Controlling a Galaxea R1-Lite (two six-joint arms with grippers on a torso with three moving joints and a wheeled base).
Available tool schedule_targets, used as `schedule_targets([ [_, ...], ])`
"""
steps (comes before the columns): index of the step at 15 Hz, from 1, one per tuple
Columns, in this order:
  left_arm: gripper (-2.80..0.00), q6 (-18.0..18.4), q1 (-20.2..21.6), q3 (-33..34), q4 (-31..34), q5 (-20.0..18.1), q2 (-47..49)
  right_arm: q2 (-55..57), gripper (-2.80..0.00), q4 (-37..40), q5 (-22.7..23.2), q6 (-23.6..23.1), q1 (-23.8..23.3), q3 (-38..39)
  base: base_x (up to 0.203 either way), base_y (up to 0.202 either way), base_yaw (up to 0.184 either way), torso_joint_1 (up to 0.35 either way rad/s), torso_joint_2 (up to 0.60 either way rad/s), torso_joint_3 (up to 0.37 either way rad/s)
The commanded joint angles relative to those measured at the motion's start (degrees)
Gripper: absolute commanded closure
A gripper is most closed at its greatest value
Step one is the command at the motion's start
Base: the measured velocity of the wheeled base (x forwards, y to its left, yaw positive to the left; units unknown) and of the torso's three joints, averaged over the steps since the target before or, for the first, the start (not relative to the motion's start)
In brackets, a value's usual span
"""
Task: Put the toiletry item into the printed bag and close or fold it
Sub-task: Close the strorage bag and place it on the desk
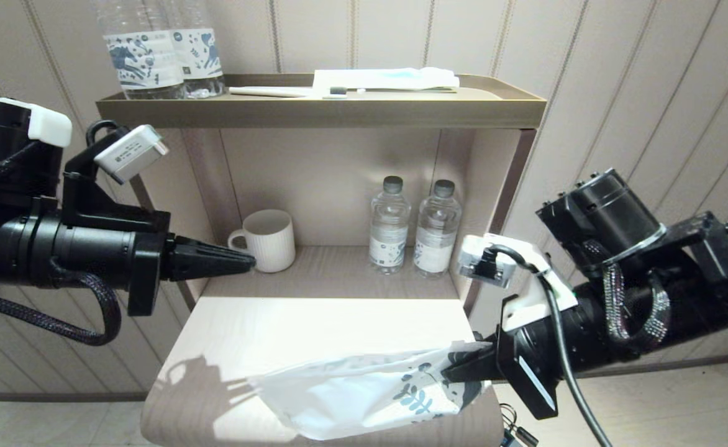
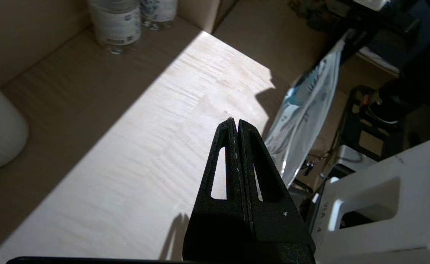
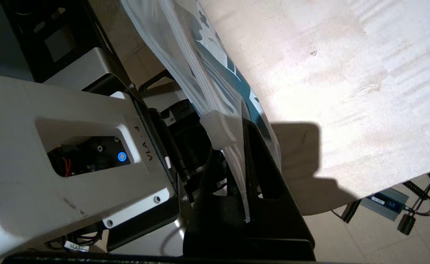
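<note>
Bag pinched at its seal edge, other gripper empty.
My right gripper [image 1: 463, 370] clamped the printed bag [image 1: 364, 397] at its right end, near the slider, over the near shelf [image 1: 314, 323] edge; it sagged soft, light, probably slippery. My left gripper [image 1: 249, 261] hung closed on nothing, near the mug [image 1: 269, 239].

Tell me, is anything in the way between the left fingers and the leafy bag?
Nothing visible. The left gripper hangs shut near the mug, and only bare table lies between it and the printed bag, which the right gripper pinches at the table's front edge.
</note>
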Motion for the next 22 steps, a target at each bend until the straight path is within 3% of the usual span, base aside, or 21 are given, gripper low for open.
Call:
schedule_targets([
  [1,0.0,0.1,-3.1,0.0,0.1,0.6,1.2,3.8,0.0,1.6,0.1,-0.1,1.5,-3.6,0.0,0.0,0.0,0.0,0.0,0.0],
  [7,0.0,0.0,-4.4,0.2,0.1,1.3,1.2,7.7,0.0,4.5,0.0,0.0,8.9,-10.8,0.0,0.0,0.0,0.0,0.0,0.0],
  [13,0.0,-0.1,-4.9,0.4,0.1,0.8,2.0,12.5,0.0,4.5,0.2,0.6,12.3,-18.0,0.0,0.0,0.0,0.0,0.0,0.0],
  [17,0.0,-0.6,-4.8,0.3,0.1,0.5,0.9,17.8,0.0,4.4,0.2,6.4,15.8,-25.8,0.0,0.0,0.0,0.0,0.0,0.0],
  [22,0.0,-1.4,-4.6,0.7,0.0,0.1,0.3,19.5,0.0,6.3,0.2,9.9,16.0,-31.9,0.0,0.0,0.0,0.0,0.0,0.0],
])
